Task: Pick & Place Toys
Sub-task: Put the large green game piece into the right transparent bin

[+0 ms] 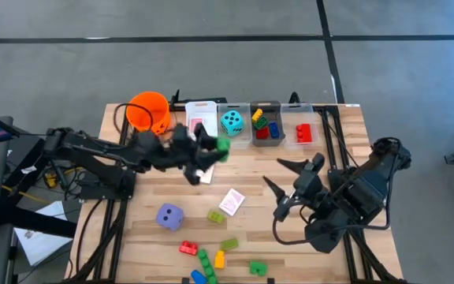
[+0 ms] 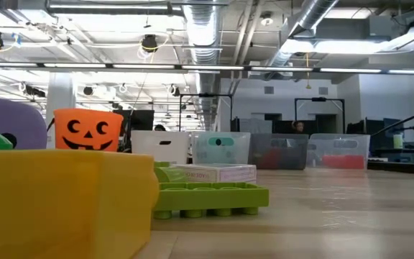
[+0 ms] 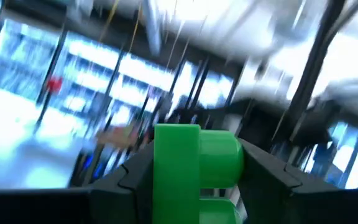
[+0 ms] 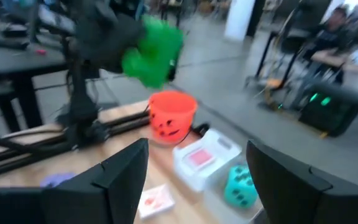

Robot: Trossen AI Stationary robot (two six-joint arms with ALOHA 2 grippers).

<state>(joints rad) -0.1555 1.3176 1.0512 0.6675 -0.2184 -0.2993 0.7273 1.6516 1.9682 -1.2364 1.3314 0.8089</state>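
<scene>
While the right arm waits over the desk's [image 1: 290,237] right side with its right gripper [image 1: 284,180] spread apart and holding nothing, the left gripper [image 1: 211,150] is clenched on a green brick [image 1: 222,146], raised above the desk just in front of the row of bins. In the left wrist view the green brick [image 3: 191,168] sits squeezed between the two dark fingers [image 3: 135,177], its round studs turned sideways. In the right wrist view the same brick [image 4: 154,53] hangs in the air above the orange pumpkin bucket [image 4: 171,117], though that picture is smeared and the exact height is hard to judge.

Along the far edge of the desk, from the bucket [image 1: 150,110] rightward, stand a white bin [image 1: 200,110] with a pink-backed card, a clear bin [image 1: 221,108] holding the teal die [image 1: 232,121], a bin with mixed bricks [image 1: 265,125] and a bin with a red brick [image 1: 303,132].

On the open desk lie the purple die [image 1: 169,215], a playing card [image 1: 232,201] near the middle, a light green brick [image 1: 216,214] just beside it, and a loose cluster at the near edge: a red brick [image 1: 187,248], a yellow brick [image 1: 219,259], a blue brick [image 1: 199,278] and another green brick [image 1: 257,268].
</scene>
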